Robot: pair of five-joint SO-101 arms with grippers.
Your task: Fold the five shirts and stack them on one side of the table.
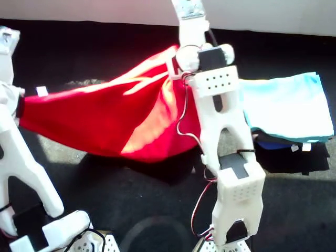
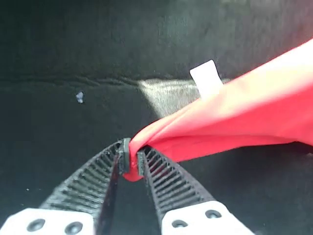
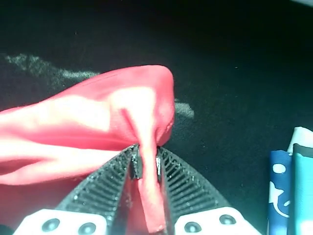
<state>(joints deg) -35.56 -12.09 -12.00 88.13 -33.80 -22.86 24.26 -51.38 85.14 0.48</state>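
Red shirt [image 1: 105, 118]: one item, thin soft cloth, stretched between both arms and sagging mid-span above the black worktop [image 1: 105, 47], nearer the far edge.
Left gripper [image 2: 129, 164]: clenched on a bunched corner, close to a white tag [image 2: 206, 78].
Right gripper [image 3: 145, 164]: clenched on a pinched fold at the opposite end (a strip of cloth hangs down between the jaws).
Folded stack [image 1: 286, 107]: pale blue on top, dark shirts beneath, by the worktop's right edge.
Handling, as judged: light and limp, creases readily, and may slip from a shallow pinch. It is best held at corners or hem ends and kept taut so the fold lands flat.
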